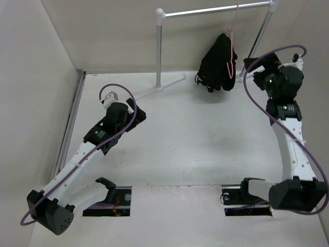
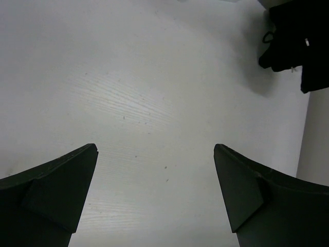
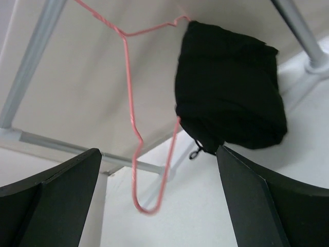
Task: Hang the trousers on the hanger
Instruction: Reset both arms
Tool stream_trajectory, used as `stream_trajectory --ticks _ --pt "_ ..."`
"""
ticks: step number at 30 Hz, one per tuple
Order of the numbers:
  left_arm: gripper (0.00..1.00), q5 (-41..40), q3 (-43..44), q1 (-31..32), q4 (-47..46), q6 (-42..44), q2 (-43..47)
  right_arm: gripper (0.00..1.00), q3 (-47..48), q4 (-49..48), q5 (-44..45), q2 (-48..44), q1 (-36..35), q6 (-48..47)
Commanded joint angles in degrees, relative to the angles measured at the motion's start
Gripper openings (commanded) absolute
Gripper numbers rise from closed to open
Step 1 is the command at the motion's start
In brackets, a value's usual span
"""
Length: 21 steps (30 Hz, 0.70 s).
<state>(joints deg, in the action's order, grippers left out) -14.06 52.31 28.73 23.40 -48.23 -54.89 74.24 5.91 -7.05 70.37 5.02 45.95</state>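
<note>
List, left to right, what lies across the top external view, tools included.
left tool → garment rail's left post → trousers → right tool. The hanger overlaps the trousers, so it is left out.

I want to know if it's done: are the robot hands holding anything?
No. The left gripper and right gripper are open, empty; the trousers hang on the hanger.
</note>
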Motion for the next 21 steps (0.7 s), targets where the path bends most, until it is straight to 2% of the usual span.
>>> stream_trajectory --ticks 1,7,13,16,21 --pt "1.00 -1.8 3.1 -0.5 7.3 1.1 -2.3 1.00 -8.5 2.4 3.0 -7.8 0.7 -1.9" --pt "1.00 -5.0 1.6 0.7 13.4 2.4 -3.4 1.00 -25.5 14.1 12.1 -19.5 -0.8 -2.1" --pt "1.00 -5.2 0.3 1.5 13.3 3.1 -1.8 1.00 -34.5 24.4 22.7 -28.6 -1.6 -3.0" --pt "1.00 -5.0 -0.5 2.6 12.3 3.1 -2.0 1.00 -35.5 26.7 22.3 -30.5 -1.8 -3.4" --pt "1.00 -4.9 -0.8 5.4 10.6 3.0 -4.0 1.00 -35.8 24.9 16.8 -34.5 -2.3 -4.7"
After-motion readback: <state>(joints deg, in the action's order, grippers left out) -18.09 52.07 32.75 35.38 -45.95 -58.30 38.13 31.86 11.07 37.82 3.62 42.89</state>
